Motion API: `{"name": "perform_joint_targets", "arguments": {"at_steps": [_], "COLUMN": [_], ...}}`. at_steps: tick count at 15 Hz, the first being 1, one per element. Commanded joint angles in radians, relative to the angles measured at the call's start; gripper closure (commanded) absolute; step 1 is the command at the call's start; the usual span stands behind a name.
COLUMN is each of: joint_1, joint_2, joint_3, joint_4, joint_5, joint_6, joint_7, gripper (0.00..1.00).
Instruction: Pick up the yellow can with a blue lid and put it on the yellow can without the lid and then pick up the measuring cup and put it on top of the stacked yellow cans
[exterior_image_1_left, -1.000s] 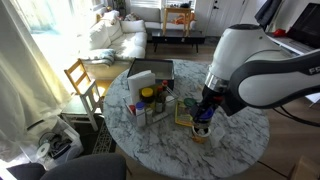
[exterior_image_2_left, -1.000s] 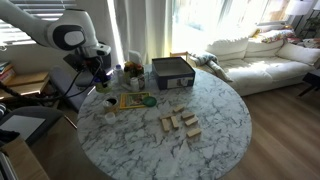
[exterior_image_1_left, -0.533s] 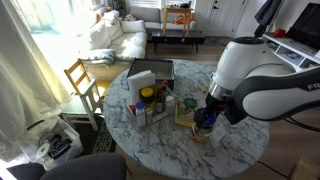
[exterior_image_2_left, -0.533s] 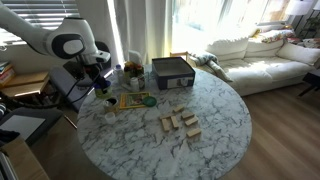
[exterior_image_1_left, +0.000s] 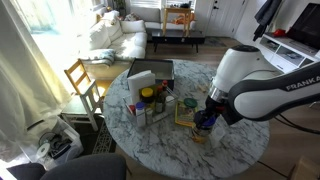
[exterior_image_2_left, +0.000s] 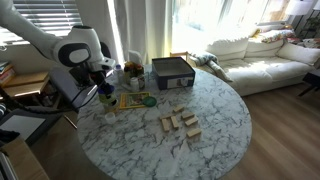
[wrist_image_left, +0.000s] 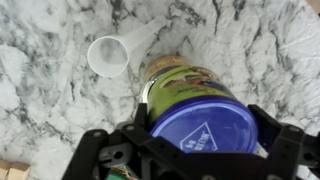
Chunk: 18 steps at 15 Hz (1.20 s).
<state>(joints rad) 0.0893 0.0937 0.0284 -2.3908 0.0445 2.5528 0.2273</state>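
- One yellow can with a blue lid shows in the wrist view, and one white measuring cup lies just beside it, apart from it, with its open mouth toward the camera.
- In an exterior view yellow shows right under the lid of the lidded can; whether it is all that can's own body, or a second can is there and the two touch, cannot be told.
- There is one dark open box, one flat book, one green disc, a small group of wooden blocks too small to count surely, and a cluster of bottles.
- All stand on a round table with a white, grey-veined marble top, in a bright living room with a white sofa and a wooden chair.
- The lidded can is short and yellow with a printed label; its lid is round and bright blue with a pale triangular mark.
- The gripper has its black fingers pressed to opposite sides of the lidded can, near the table's edge.
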Motion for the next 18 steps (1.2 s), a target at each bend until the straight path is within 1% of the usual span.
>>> {"name": "perform_joint_targets", "arguments": {"at_steps": [1, 3, 7, 11, 14, 18], "joint_1": [-0.023, -0.027, -0.034, -0.032, -0.027, -0.023], "joint_2": [0.035, 0.053, 0.058, 0.039, 0.021, 0.014], "joint_3": [0.001, 0.004, 0.010, 0.006, 0.000, 0.006], "joint_4": [-0.018, -0.022, -0.030, -0.041, -0.053, -0.070], "joint_5": [0.019, 0.026, 0.061, 0.071, 0.050, 0.059], "joint_6": [0.090, 0.122, 0.149, 0.120, 0.090, 0.097], "joint_7": [-0.033, -0.040, -0.057, -0.036, -0.013, -0.001], "gripper": [0.28, 0.28, 0.28, 0.28, 0.28, 0.28]}}
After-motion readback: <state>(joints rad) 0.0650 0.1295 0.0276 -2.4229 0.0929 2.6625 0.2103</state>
